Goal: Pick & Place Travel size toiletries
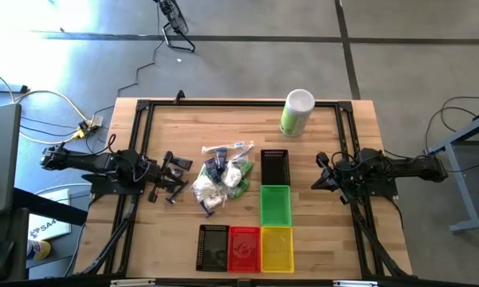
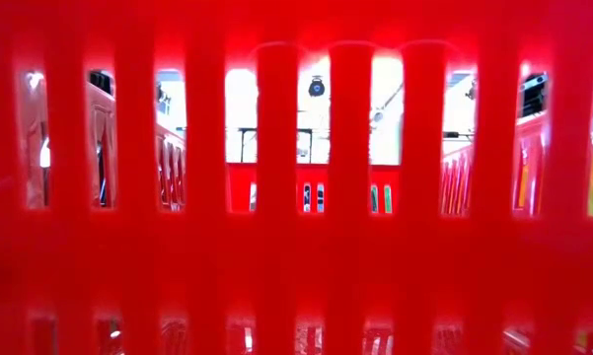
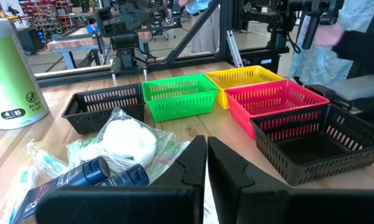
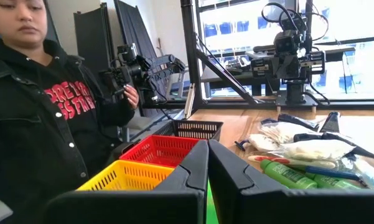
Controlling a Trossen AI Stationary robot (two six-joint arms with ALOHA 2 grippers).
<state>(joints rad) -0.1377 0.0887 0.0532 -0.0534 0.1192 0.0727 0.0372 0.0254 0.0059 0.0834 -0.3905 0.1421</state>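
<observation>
In the middle of the high view, on the wooden worktop (image 1: 167, 239), most of the travel size toiletries (image 1: 221, 177) lie in 1 loose heap: white crinkly pouches (image 1: 208, 190), dark blue tubes (image 1: 216, 169), small green bottles (image 1: 239, 186) and clear-wrapped sticks (image 1: 229, 149), touching and overlapping one another. Just right of the heap a black basket (image 1: 274, 166) stands with a green basket (image 1: 275, 205) directly below it in the frame; along the lower edge a second black basket (image 1: 214, 246), a red basket (image 1: 244, 248) and a yellow basket (image 1: 276, 248) sit side by side in a row. A tall green-and-white canister (image 1: 296, 112) stands upright in the upper middle, well apart from the heap. The left gripper (image 1: 178, 177) is held raised at the left of the frame, just beside the heap, its jaws clenched together with nothing between them; in the left wrist view a white pouch (image 3: 129, 140) and a dark blue tube (image 3: 81, 174) lie right in front of its fingers (image 3: 236, 174). The right gripper (image 1: 320, 171) sits at the right of the frame, near the upper black basket, jaws likewise pressed together and empty. The low view is filled by the red basket's slatted wall (image 2: 296, 177). In the right wrist view a person in a dark jacket (image 4: 37, 118) sits beyond the worktop at the frame's left.
</observation>
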